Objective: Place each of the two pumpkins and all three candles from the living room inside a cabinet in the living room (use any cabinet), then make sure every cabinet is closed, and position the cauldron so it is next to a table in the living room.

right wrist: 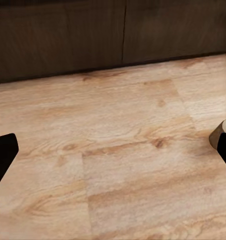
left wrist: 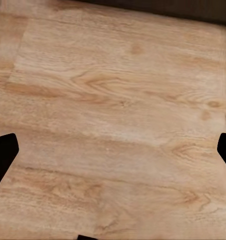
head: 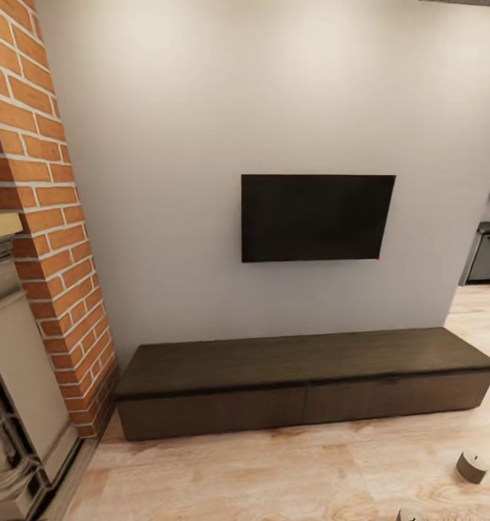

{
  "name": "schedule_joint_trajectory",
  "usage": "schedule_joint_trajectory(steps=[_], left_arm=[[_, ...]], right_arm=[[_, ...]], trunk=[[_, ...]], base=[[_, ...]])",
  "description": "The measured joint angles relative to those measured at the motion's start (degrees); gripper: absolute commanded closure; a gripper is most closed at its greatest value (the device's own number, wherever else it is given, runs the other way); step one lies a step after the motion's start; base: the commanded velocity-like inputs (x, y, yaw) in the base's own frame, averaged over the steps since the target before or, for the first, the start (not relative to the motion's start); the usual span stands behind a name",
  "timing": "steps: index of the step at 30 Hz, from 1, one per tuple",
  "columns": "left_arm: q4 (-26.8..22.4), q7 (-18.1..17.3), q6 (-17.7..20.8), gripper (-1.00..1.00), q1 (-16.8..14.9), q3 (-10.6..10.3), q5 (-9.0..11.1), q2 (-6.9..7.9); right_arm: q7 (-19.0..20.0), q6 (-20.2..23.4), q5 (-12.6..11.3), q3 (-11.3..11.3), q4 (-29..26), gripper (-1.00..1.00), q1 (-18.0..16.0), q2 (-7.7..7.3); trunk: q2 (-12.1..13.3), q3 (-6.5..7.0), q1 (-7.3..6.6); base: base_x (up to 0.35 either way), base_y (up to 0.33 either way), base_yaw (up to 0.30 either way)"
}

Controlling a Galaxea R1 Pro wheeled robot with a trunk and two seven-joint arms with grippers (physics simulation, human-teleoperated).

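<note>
Light wood plank floor [head: 288,470] nearest; on it at near right, a stubby cream-white cylinder candle with dark wick [head: 472,466], tipped at an angle, and a second pale rounded bit [head: 407,515] cut off by the frame edge just nearer, probably another candle, can't confirm; a pale sliver [right wrist: 217,135] beside the right fingertip in the right wrist view may be one too.

Long low dark brown wooden cabinet [head: 302,376] sits against the grey wall, below the black wall TV [head: 317,217]; both plain drawer fronts shut; red brick fireplace [head: 42,217] at left.

Left tool [left wrist: 113,152] and right tool [right wrist: 113,152]: fingertips spread wide at the frame sides, nothing between them, bare floor below; right one looks toward the cabinet fronts [right wrist: 93,35].

Judgement: early stage, nothing stowed; step in hand is lining up on the cabinet or candles. Next: either pull a drawer open, or turn right, drop the right tool over the candle and grip it; handleless fronts will make opening fiddly. Pumpkins, cauldron: can't place them.
</note>
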Motion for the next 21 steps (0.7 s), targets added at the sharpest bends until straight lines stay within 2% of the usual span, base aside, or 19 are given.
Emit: schedule_joint_trajectory(steps=[7, 21], left_arm=[[0.0, 0.0, 0.0, -1.00, 0.0, 0.0, 0.0, 0.00], [0.0, 0.2, 0.0, -1.00, 0.0, 0.1, 0.0, -0.05]], right_arm=[[0.1, -0.1, 0.1, 0.0, 0.0, -1.00, 0.0, 0.01], [0.1, -0.1, 0.2, 0.0, 0.0, -1.00, -0.1, 0.01]], trunk=[[0.0, -0.02, 0.02], [0.0, -0.88, 0.03]], base=[[0.035, 0.029, -0.053], [0.001, 0.001, 0.164]])
